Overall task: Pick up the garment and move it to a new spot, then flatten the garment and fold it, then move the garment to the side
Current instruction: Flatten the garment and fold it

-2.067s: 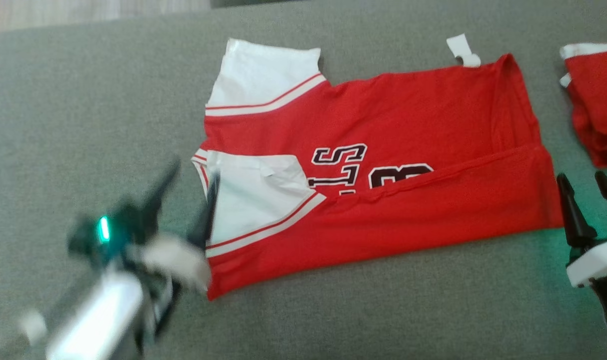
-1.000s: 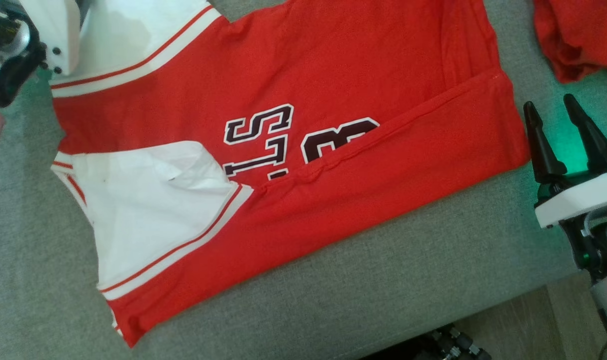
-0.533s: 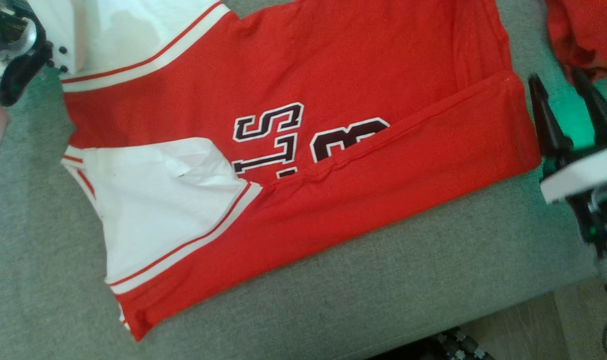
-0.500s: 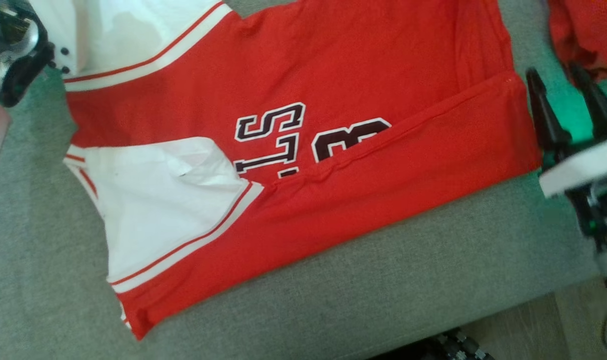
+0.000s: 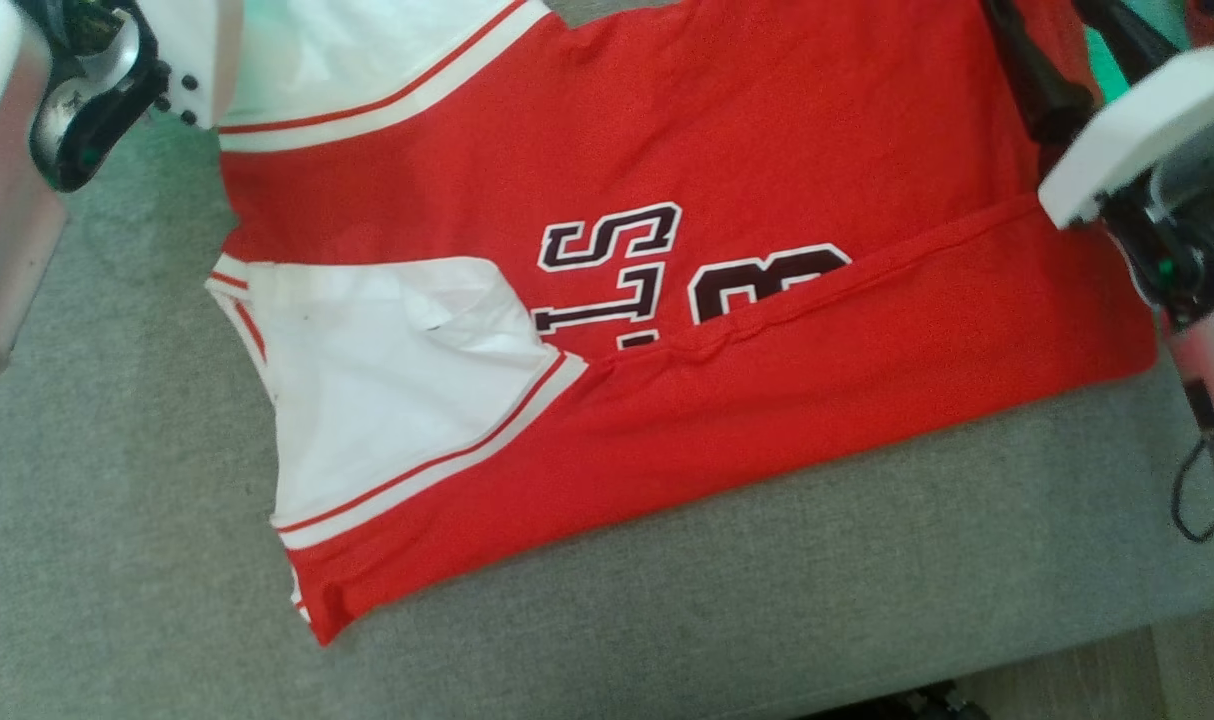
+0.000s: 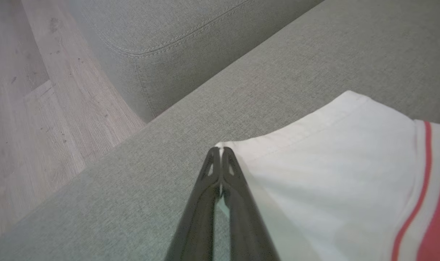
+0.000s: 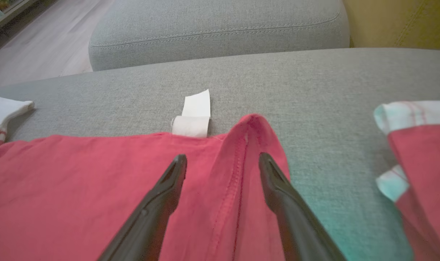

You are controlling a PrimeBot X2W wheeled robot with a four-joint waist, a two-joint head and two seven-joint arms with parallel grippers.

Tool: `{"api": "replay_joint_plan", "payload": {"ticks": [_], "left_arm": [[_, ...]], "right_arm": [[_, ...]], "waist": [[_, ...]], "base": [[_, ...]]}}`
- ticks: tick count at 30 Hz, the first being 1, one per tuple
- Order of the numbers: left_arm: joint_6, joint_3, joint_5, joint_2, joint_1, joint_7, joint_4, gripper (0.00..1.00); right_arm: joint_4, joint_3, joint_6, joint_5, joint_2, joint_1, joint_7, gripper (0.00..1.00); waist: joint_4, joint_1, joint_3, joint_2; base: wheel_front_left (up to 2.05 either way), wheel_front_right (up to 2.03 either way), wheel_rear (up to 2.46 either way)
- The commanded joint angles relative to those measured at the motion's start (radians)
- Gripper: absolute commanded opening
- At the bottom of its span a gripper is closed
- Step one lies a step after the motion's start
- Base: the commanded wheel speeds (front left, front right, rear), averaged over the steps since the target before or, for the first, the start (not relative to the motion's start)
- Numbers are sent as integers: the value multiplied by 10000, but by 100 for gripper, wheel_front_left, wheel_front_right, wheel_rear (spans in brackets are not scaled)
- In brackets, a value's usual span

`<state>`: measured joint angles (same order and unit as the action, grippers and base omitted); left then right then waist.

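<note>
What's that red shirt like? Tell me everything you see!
The shirt is red, soft-looking cloth with white sleeves edged in red and white stripes, and dark letters outlined in white. It lies flat on the grey sofa, its near side folded over the print. A white tag sticks out at the far edge. The left gripper is shut on a sleeve corner; the open right gripper straddles a raised red corner.

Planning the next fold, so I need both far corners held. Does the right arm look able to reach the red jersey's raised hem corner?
Probably yes: the open right gripper sits astride the raised hem corner of the red jersey, not yet holding it.
</note>
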<state>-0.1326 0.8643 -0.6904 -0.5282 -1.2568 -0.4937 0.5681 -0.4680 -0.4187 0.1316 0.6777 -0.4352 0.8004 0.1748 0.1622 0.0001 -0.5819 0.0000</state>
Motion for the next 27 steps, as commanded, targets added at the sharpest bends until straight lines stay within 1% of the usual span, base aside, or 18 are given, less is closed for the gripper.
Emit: {"api": "replay_joint_plan", "payload": {"ticks": [1, 5, 11, 13, 15, 17, 18, 19, 20, 24, 27], "left_arm": [[20, -264, -105, -328, -630, 76, -282, 0], [20, -42, -183, -284, -800, 185, -325, 0], [20, 249, -286, -236, -999, 372, -316, 0], [20, 336, -310, -230, -1055, 448, -276, 0], [20, 422, -343, -230, -1089, 511, -224, 0], [20, 491, -383, -236, -1116, 568, -166, 0], [20, 524, -404, -240, -1127, 598, -135, 0], [20, 557, -428, -247, -1137, 624, -106, 0], [20, 588, -453, -253, -1148, 648, -76, 0], [19, 685, -523, -273, -1183, 822, 44, 0], [19, 750, -462, -332, -1202, 1184, 79, 0]], "right_arm": [[-28, -64, -9, 64, 4, 159, 60, 100], [-871, -139, -9, 171, 303, 837, 113, 100], [-1876, -337, -9, 252, 475, 1655, -108, 100], [-2134, -410, -9, 292, 475, 1861, -214, 80], [-2398, -478, -9, 333, 465, 2007, -304, 45], [-2648, -530, -9, 376, 462, 2119, -393, 29], [-2764, -553, -9, 409, 467, 2163, -430, 18], [-2863, -586, -9, 434, 471, 2203, -466, 5], [-2962, -614, -9, 450, 460, 2240, -505, 0], [-3287, -711, -9, 515, 391, 2358, -696, 0], [-3394, -748, -9, 641, 364, 2466, -919, 0]], "waist": [[-87, -1, -31, 0], [-204, -1, -85, 0], [-350, -1, -151, 0], [-398, -1, -152, 0], [-445, -1, -134, 0], [-485, -1, -113, 0], [-502, -1, -99, 0], [-515, -1, -87, 0], [-528, -1, -77, 0], [-569, -1, -20, 0], [-573, -1, 45, 0]], "base": [[0, 0, 0], [0, 0, 0], [0, 0, 0], [0, 0, 0], [0, 0, 0], [0, 0, 0], [0, 0, 0], [0, 0, 0], [0, 0, 0], [0, 0, 0], [0, 0, 0]]}}
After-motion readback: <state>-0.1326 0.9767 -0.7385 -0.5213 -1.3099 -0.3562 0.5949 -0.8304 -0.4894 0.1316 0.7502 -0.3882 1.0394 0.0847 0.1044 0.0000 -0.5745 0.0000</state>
